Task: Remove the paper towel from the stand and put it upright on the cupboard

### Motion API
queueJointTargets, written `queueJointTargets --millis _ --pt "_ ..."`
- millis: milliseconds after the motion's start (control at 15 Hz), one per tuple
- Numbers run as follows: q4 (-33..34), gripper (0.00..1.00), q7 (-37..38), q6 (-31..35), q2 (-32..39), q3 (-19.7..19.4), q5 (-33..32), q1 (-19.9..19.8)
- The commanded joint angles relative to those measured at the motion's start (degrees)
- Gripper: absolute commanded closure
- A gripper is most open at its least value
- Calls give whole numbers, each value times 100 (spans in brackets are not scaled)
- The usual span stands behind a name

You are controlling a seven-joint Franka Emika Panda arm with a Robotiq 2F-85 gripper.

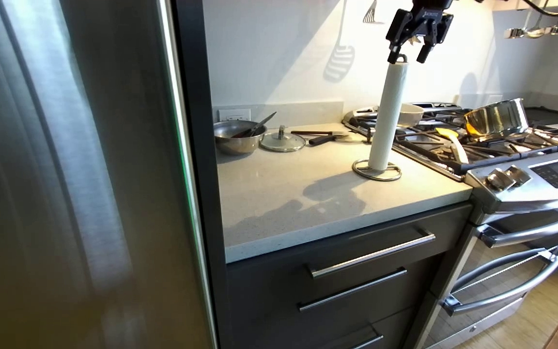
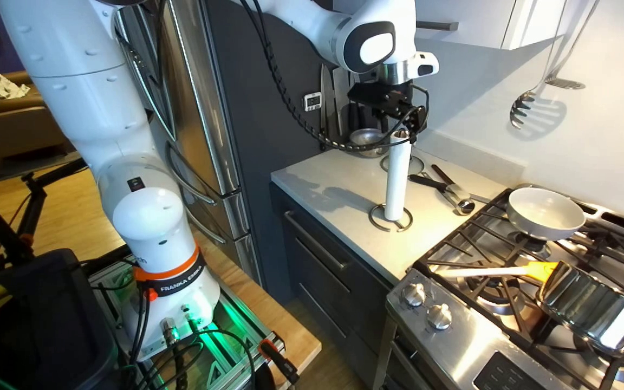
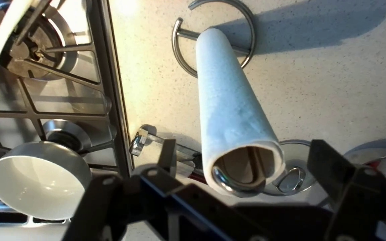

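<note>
The white paper towel stands upright around the rod of the metal stand in both exterior views, also here. The stand's round base rests on the pale top of the cupboard. My gripper is open, pointing down at the roll's upper end. In the wrist view the fingers are spread wide on either side of the roll's open top, holding nothing. The stand's looped rod end shows inside and just above the roll's top. Most of the rod is hidden in the roll.
A steel bowl, a glass lid and utensils lie behind the stand. A gas stove with a white bowl, a steel pot and a spatula adjoins the cupboard. The fridge stands at the cupboard's other end.
</note>
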Motion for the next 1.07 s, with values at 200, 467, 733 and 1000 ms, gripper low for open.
queueJointTargets --millis 200,467,733,1000 --pt "517 0 -934 -358 435 6 303 -62" --pt "658 0 -1203 -682 548 22 318 -95" --pt "721 26 -1295 -755 602 22 279 -129" --pt "739 47 -1342 -695 645 37 267 -149"
